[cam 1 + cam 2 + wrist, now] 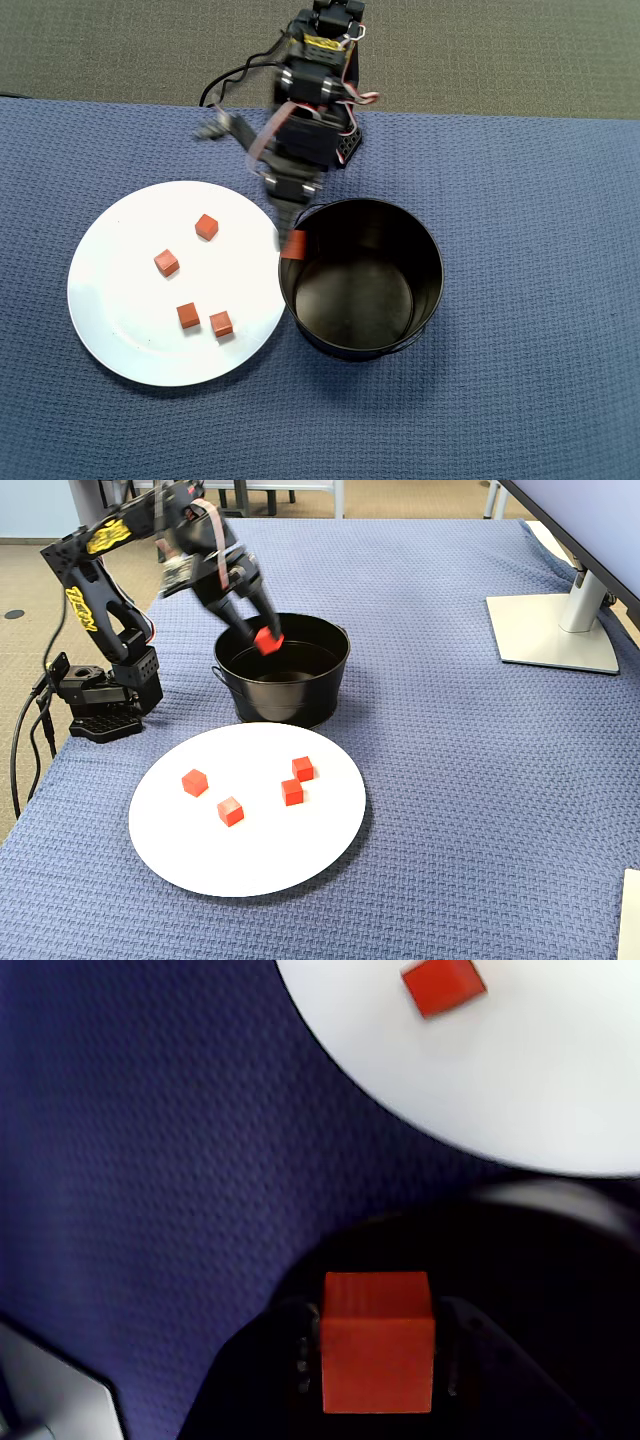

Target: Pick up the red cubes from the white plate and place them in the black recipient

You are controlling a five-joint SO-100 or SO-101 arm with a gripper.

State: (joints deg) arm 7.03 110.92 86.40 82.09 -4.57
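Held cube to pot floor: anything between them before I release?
Nothing shows there. In the overhead view the gripper holds a red cube at the black recipient's rim, and its dark inside looks empty; the fixed view agrees.

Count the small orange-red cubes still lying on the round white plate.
4 on the glossy white plate: cubes at and. A fifth cube is off it, gripped in the hand at the black pot's rim. None seems hidden.

A blue textured cloth [480,780] covers the table. In the fixed view, a silver monitor stand [555,630] rests on the cloth at the right, with the monitor's lower edge [575,525] above it. Greenish-grey carpet [480,55] lies beyond the table in the overhead view.
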